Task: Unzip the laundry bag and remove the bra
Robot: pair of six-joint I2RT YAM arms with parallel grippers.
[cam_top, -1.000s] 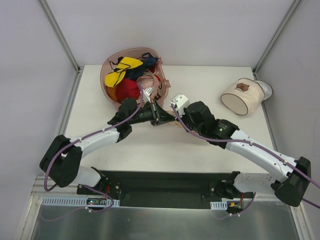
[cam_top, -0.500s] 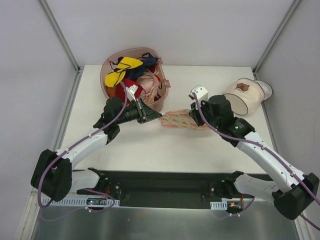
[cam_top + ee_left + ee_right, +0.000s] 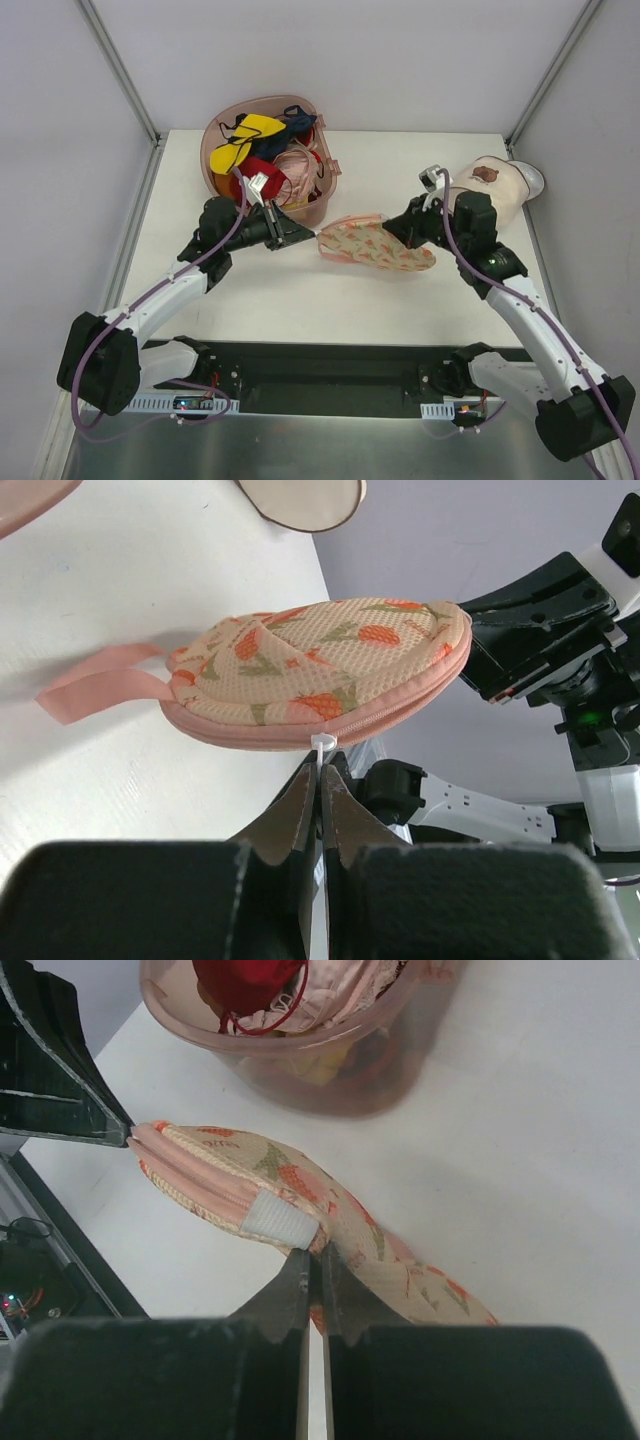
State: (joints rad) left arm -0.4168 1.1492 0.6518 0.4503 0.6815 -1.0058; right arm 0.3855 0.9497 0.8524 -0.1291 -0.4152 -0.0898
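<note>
The laundry bag [image 3: 375, 245], cream with orange-pink leaf print and pink edging, hangs well above the table between both grippers. My left gripper [image 3: 314, 235] is shut on the small white zip pull [image 3: 321, 746] at the bag's pink edge. In the left wrist view the bag [image 3: 320, 670] fills the middle, my left gripper [image 3: 321, 767] sits under it, and its pink loop [image 3: 100, 685] sticks out above the table. My right gripper [image 3: 408, 228] is shut on the bag's edge partway along; in the right wrist view my right gripper [image 3: 320, 1257] pinches the bag [image 3: 230, 1175] beside a white tab [image 3: 278, 1220]. The bra is hidden.
A pink basket [image 3: 215, 135] of red, yellow and pink garments stands at the back left, close behind the left gripper; its wall [image 3: 320, 1060] shows in the right wrist view. A cream cylindrical container [image 3: 490, 190] lies at the back right, behind the right arm.
The grippers were together at the table's middle. The right gripper has drawn rightward and the left arm back to the left, so the bag now stretches out between them.
</note>
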